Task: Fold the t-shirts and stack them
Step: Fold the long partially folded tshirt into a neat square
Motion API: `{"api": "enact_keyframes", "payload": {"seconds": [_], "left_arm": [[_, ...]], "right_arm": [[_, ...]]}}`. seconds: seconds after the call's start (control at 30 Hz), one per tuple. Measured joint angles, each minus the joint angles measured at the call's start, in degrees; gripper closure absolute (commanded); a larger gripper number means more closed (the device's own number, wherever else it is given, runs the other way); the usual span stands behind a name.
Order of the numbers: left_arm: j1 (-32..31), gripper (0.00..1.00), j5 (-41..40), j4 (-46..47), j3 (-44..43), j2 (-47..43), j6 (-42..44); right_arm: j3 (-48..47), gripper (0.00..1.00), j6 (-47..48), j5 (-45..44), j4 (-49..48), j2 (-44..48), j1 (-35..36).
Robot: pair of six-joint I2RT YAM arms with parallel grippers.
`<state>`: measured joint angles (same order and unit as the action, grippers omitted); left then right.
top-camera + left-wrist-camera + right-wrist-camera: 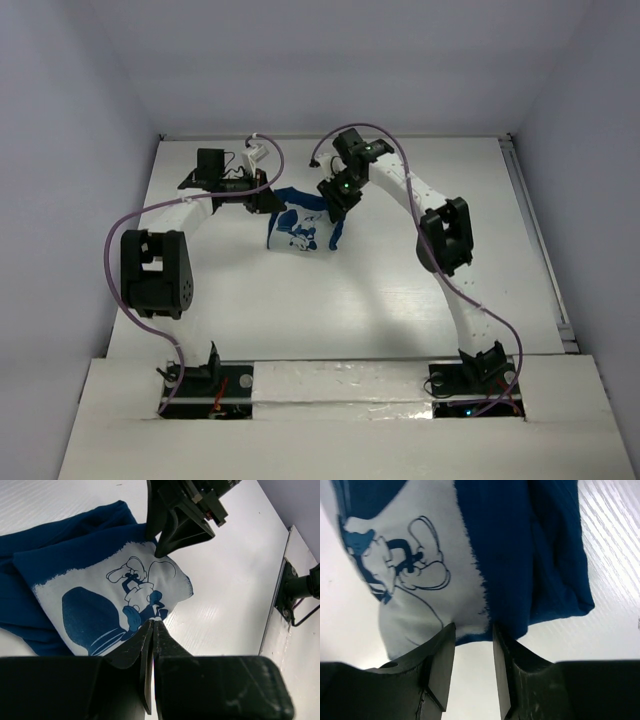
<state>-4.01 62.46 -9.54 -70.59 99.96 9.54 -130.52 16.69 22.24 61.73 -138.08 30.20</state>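
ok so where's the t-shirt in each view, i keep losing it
top external: the t-shirt is a small dark blue bundle on the table, just above the picture's centre.
left wrist: the t-shirt fills the left half, print side towards the camera.
right wrist: the t-shirt fills the upper two thirds.
shared landmark: the white and blue cartoon print, visible in all three views.

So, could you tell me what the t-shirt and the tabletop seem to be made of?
T-shirt: soft matte navy cloth, likely cotton knit, since it lies in limp folds. Tabletop: hard white board with slight sheen and fine streaks, perhaps laminate or painted wood.
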Motion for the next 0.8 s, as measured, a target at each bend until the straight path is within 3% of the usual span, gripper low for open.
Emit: {"api": "enact_keyframes", "payload": {"seconds": [0.33,0.8], "left_arm": [[0.0,1.0,0.02,-0.39,0.0,0.07,0.26],[0.0,1.0,-0.17,-1.05,0.0,0.07,0.72]], "right_arm": [[-0.92,0.52,0.02,3.43,0.83,0.09,-0.22],[-0.35,0.49,-0.63,-2.8,-0.81,3.52,-2.05]]}}
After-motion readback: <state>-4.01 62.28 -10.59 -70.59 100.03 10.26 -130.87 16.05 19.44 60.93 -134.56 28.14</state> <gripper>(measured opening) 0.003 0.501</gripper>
